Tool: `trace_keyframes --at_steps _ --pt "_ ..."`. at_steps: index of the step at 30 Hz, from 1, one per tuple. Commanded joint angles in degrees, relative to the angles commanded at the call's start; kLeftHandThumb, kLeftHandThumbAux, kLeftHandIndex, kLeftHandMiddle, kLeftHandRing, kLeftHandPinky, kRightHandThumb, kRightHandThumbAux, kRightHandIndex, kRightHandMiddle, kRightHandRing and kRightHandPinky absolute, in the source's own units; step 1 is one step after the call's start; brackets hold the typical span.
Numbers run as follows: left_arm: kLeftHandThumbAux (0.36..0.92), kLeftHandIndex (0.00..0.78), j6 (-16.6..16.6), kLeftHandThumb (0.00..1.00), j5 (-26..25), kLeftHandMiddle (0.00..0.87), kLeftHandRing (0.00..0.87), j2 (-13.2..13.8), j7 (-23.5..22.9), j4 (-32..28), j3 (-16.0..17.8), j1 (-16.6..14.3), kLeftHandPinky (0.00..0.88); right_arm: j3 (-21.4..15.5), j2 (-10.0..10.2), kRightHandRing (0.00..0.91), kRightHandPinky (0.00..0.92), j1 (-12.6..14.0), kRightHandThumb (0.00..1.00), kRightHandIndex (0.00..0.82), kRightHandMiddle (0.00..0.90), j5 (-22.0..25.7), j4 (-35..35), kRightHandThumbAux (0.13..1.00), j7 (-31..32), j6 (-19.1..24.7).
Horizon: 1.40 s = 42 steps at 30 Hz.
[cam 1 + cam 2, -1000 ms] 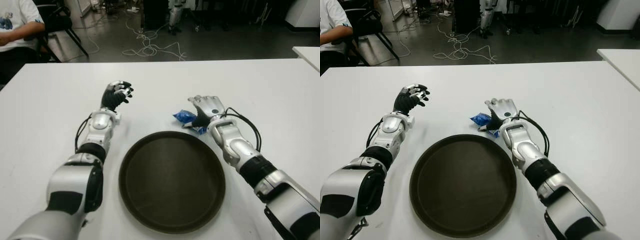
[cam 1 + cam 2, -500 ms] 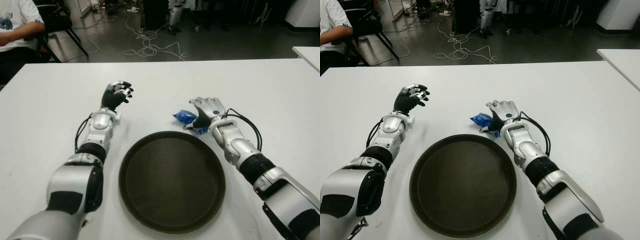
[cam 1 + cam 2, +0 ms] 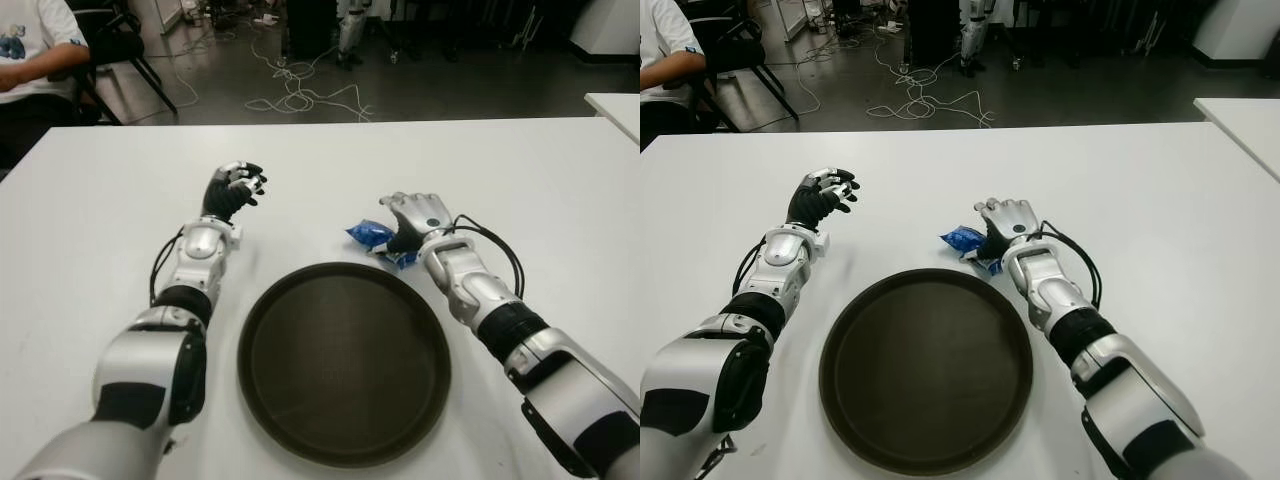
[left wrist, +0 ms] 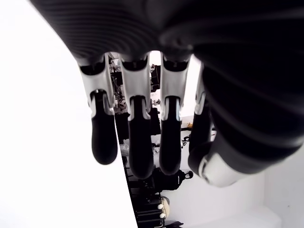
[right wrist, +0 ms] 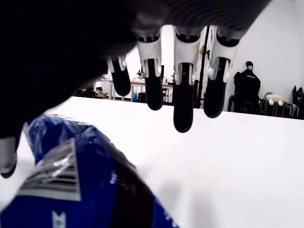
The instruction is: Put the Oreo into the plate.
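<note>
- Blue-wrapped Oreo is lying on the table, just beyond the plate rim.
- The right hand is being held beside it, fingers extended, gripping nothing.
- A slippery wrapper is risking being nudged away.
- The left hand is being held loosely curled, empty.
- The right wrist is being edged slightly nearer than before.

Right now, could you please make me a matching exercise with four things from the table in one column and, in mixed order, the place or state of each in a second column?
Things:
1. plate
2. Oreo pack
3. left hand
4. right hand

Places or states:
A. blue, on the table just beyond the plate's far rim
B. round, dark, with nothing in it
C. fingers open, right next to the blue pack
D. to the left of the plate, holding nothing

Pairs: 1-B, 2-A, 3-D, 4-C
</note>
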Motion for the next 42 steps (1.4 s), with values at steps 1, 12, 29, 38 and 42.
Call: trace_keyframes --at_steps 1,12,29,38,42 --pt "0.713 0.409 -0.02 0.703 0.11 0.454 0.485 0.02 0.10 -0.02 -0.10 0.01 0.518 0.08 -0.06 0.314 0.338 -0.02 0.000 0.176 0.231 0.04 0.01 0.449 -0.01 -0.10" --pt "0.712 0.409 0.13 0.704 0.89 0.433 0.470 0.14 1.08 0.01 -0.93 -0.03 0.495 0.51 -0.23 0.294 0.326 0.47 0.000 0.148 0.214 -0.11 -1.30 0.442 0.03 -0.29" --pt "0.712 0.409 -0.02 0.705 0.44 0.441 0.476 -0.05 1.19 -0.05 -1.05 0.07 0.503 1.39 -0.47 0.309 0.347 1.82 0.000 0.193 0.235 1.11 -2.63 0.462 2.57 -4.87" --pt "0.714 0.410 -0.05 0.706 0.07 0.450 0.472 -0.18 0.87 -0.07 -0.78 0.08 0.506 1.92 0.24 0.312 0.344 1.14 0.000 0.202 0.237 1.69 0.73 0.459 2.13 -6.32" --pt "0.714 0.410 -0.08 0.706 -0.25 0.441 0.472 -0.21 0.47 -0.10 -0.57 0.11 0.513 2.22 0.53 0.330 0.353 0.83 0.000 0.216 0.255 1.77 1.76 0.454 1.65 -6.42"
